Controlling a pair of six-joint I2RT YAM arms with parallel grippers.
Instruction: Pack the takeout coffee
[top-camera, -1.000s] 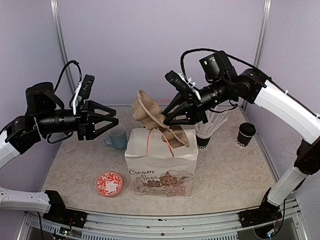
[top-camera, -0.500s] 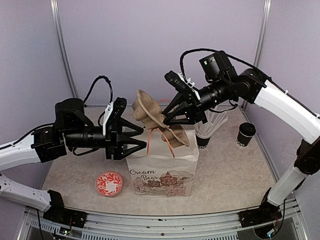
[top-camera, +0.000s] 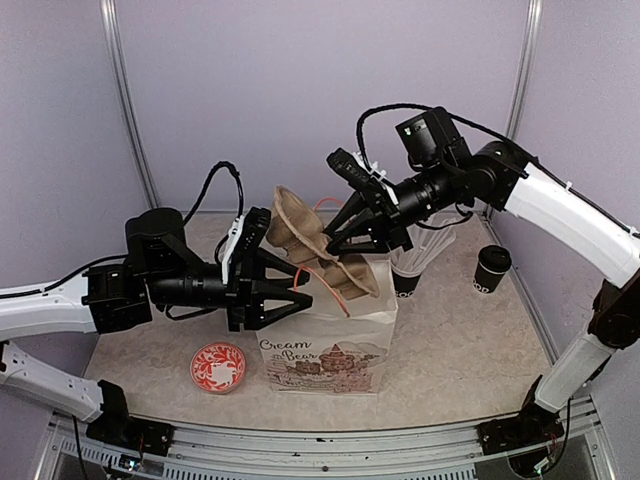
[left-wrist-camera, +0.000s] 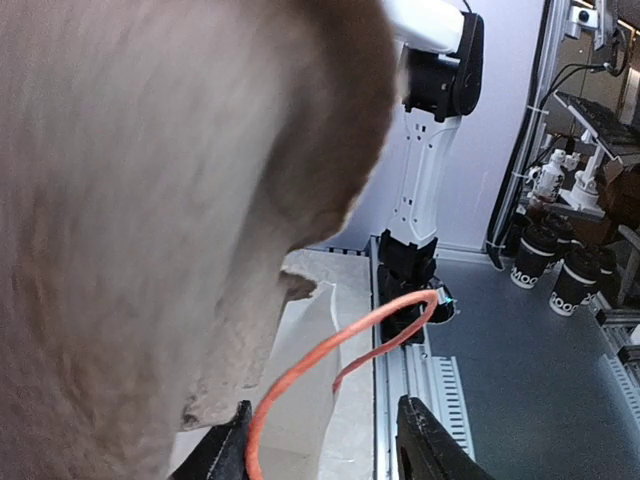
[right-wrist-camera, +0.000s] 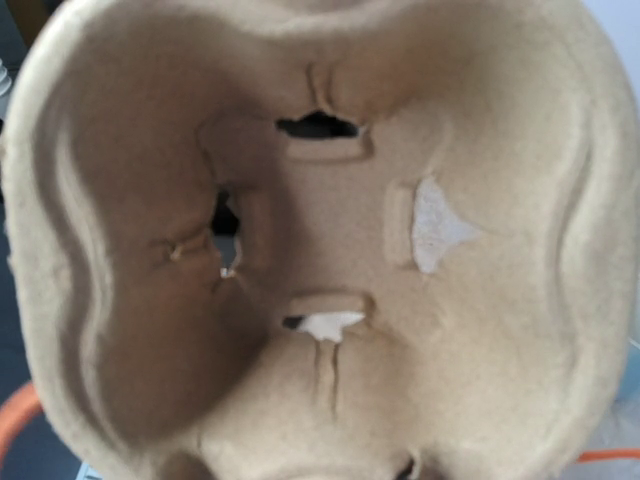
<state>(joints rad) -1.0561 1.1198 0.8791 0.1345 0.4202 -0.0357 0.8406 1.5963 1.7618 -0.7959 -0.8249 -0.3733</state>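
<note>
The takeout coffee, a black lidded cup with white lettering, stands at the back right of the table, away from both grippers. A white printed paper bag stands in the middle. My right gripper is shut on a brown pulp cup carrier held tilted over the bag's mouth; the carrier fills the right wrist view and hides the fingers. My left gripper is open at the bag's top left edge. In the left wrist view the bag's orange handle loops between the open left gripper, close to the left finger.
A black cup holding white straws stands just right of the bag, behind its corner. A red patterned saucer lies at the front left. Metal frame posts stand at the back corners, and purple walls close in the cell.
My left arm has swung right from the table's left side to the bag's top edge, its jaws narrowing around the orange handle. The right gripper and carrier have barely moved.
</note>
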